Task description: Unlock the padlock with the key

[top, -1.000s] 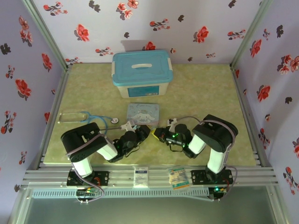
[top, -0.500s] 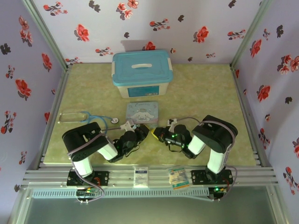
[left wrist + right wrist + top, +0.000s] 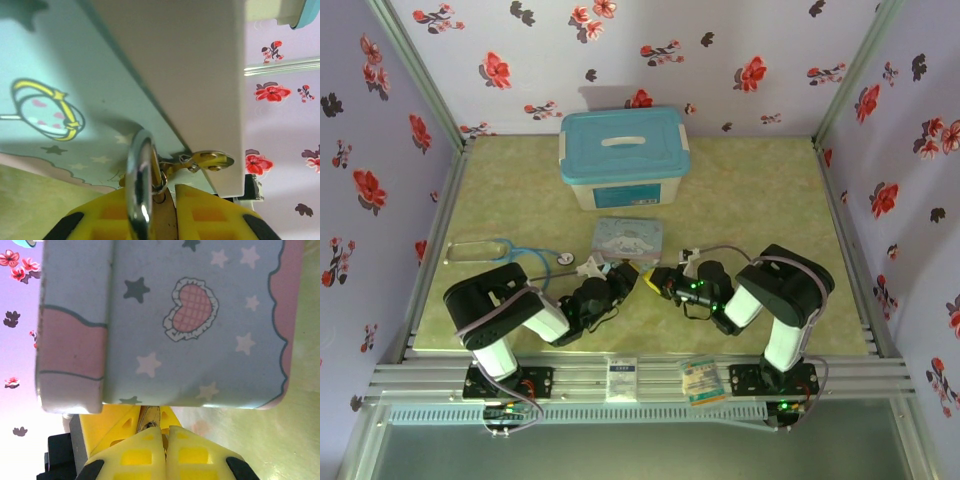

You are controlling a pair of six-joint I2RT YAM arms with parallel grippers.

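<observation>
So we're looking at the line-up step here, with the lock not yet opened. Our left gripper (image 3: 155, 200) is pinching the small brass-gold padlock (image 3: 141, 170) by its body. Its yellow fingers are nearly closed around it, and the silver shackle is poking out toward the pastel cartoon-print tin (image 3: 60, 75). Our right gripper (image 3: 161, 432) is squeezing fully closed on the thin grey-silver metal key (image 3: 149, 421), with just a sliver sticking out past the fingertips. Both are meeting just in front of the tin on the pale green table (image 3: 750, 190), tips nearly touching. We're honestly not able to tell whether the key tip is sitting in the keyhole, since the fingers are hiding it. Next, we're guessing, it's needing a tiny straight push into the slot. After that comes a wrist twist while the left is holding firm.
</observation>
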